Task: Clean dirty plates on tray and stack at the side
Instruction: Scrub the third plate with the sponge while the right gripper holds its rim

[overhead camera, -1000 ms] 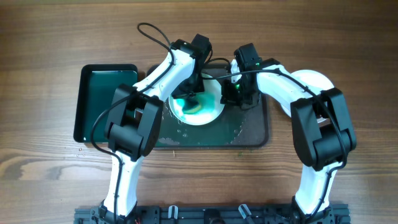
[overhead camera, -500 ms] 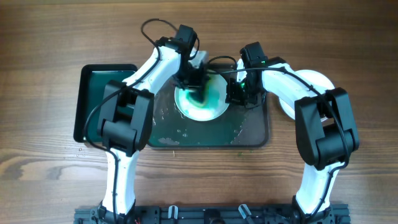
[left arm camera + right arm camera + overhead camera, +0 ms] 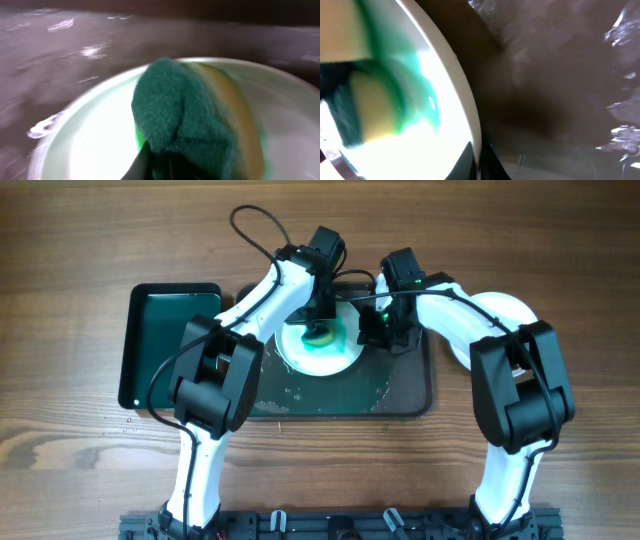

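two grippers busy at upper middle: left gripper [image 3: 320,328] clamped on a green-yellow sponge [image 3: 190,115] pressed onto the plate [image 3: 332,362], right gripper [image 3: 371,332] pinching that plate's rim on the grey tray [image 3: 405,395].

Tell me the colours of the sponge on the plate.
Dark green scouring side and yellow foam; the sponge shows best in the left wrist view.

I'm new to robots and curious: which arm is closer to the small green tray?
Left. The left fingers hold a sponge on the plate; the right fingers grip the plate's rim on the side farther from the small tray.
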{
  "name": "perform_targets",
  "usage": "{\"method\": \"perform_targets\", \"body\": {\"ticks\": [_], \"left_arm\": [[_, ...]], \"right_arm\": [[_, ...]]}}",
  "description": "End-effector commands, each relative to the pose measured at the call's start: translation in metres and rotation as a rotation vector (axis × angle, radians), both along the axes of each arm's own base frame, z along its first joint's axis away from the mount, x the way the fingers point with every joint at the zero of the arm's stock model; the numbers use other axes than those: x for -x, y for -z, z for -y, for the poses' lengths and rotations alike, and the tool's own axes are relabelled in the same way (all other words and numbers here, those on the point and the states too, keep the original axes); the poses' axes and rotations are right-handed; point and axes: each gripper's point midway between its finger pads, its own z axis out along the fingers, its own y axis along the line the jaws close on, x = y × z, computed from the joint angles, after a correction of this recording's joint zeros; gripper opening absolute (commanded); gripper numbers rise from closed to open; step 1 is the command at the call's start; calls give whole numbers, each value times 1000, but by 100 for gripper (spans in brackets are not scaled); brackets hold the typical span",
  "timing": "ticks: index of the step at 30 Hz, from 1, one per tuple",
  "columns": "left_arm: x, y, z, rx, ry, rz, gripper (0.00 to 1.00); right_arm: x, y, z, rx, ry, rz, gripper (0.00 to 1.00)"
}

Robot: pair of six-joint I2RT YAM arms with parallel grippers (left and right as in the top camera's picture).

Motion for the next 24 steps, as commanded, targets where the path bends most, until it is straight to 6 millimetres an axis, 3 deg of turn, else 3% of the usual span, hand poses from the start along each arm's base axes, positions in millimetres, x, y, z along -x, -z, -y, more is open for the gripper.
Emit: {"method": "perform_targets", "body": {"ticks": [1, 5, 7, 9, 13, 20, 21, 24], "left_arm": [[10, 21, -90, -357, -234, -7, 4], [44, 32, -55, -149, -173, -214, 4], [66, 31, -19, 56, -22, -351, 4], [88, 18, 22, 327, 163, -463, 4], [103, -17, 75, 732, 403, -479, 4], [72, -12, 85, 752, 471, -323, 4], [65, -6, 81, 711, 448, -300, 4], [25, 22, 42, 429, 249, -192, 4]], "right_arm": [[12, 20, 10, 56, -13, -51, 4], [12, 20, 10, 56, -13, -51, 4], [12, 20, 10, 56, -13, -51, 4], [12, 20, 10, 56, -13, -51, 4], [13, 20, 11, 57, -14, -55, 4], [14, 20, 11, 59, -13, -60, 4], [14, 20, 11, 59, -13, -60, 4], [14, 20, 11, 59, -14, -60, 4]]}}
